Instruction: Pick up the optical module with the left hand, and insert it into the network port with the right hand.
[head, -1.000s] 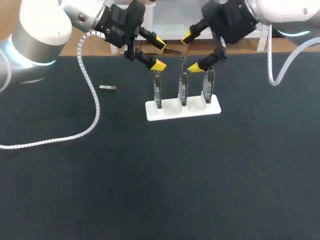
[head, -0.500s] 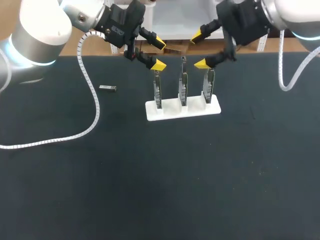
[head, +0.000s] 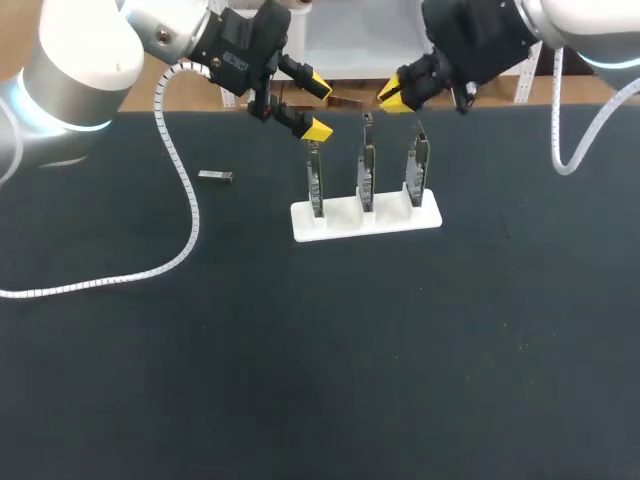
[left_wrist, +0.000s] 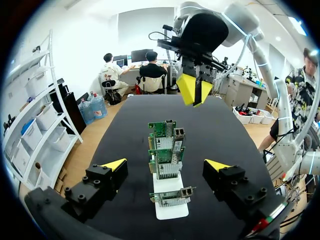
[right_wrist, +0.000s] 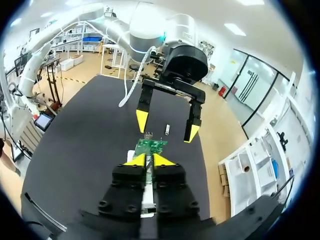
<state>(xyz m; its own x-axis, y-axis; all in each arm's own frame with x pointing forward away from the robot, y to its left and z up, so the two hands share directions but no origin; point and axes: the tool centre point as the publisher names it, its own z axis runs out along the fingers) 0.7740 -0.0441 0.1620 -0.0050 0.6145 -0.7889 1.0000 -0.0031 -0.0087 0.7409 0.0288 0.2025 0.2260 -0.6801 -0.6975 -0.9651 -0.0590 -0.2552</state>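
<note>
The optical module (head: 215, 176), a small grey metal piece, lies on the black table left of the card stand; in the right wrist view the module (right_wrist: 167, 130) shows small beyond the cards. My left gripper (head: 305, 107) hangs open above the leftmost card, with nothing between its fingers; the left wrist view has the cards (left_wrist: 166, 150) between the left gripper (left_wrist: 166, 165) tips. My right gripper (head: 392, 97) is shut and holds nothing, above and behind the right cards. The right gripper (right_wrist: 149, 160) has its yellow tips together, with the cards (right_wrist: 150, 145) just ahead.
A white stand (head: 330, 222) holds three upright green network cards (head: 367, 175) with ports at the table's far middle. A white spiral cable (head: 185, 190) trails from my left arm across the table's left part.
My right gripper has gone from wide open above and behind the rightmost card to shut, and has lifted up and back from it. The left arm and the module have not moved.
</note>
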